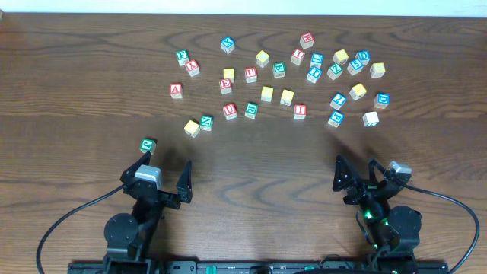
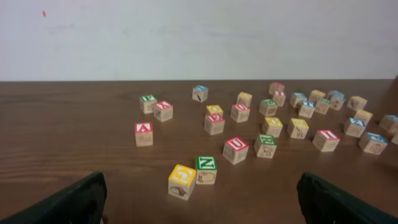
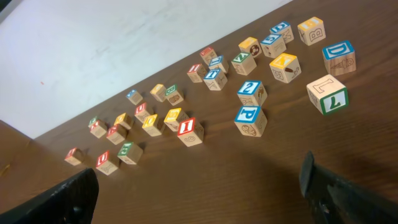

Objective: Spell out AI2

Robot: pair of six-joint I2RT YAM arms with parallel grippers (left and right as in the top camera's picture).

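Lettered wooden blocks lie scattered across the far half of the table. A red A block (image 1: pixel 176 90) lies at the left and shows in the left wrist view (image 2: pixel 143 133). A red I block (image 1: pixel 300 111) lies mid-table and shows in the right wrist view (image 3: pixel 188 130). A blue 2 block (image 1: pixel 338 100) lies to the right of it and also shows there (image 3: pixel 251 91). My left gripper (image 1: pixel 157 172) (image 2: pixel 202 208) is open and empty near the front edge. My right gripper (image 1: pixel 356 169) (image 3: pixel 199 199) is open and empty at the front right.
A green block (image 1: pixel 148 144) sits alone just ahead of my left gripper. A yellow G block (image 2: pixel 182 181) and a green N block (image 2: pixel 206 169) lie together. A blue P block (image 3: pixel 250 119) sits near the 2. A second red I block (image 1: pixel 192 67) lies farther back.
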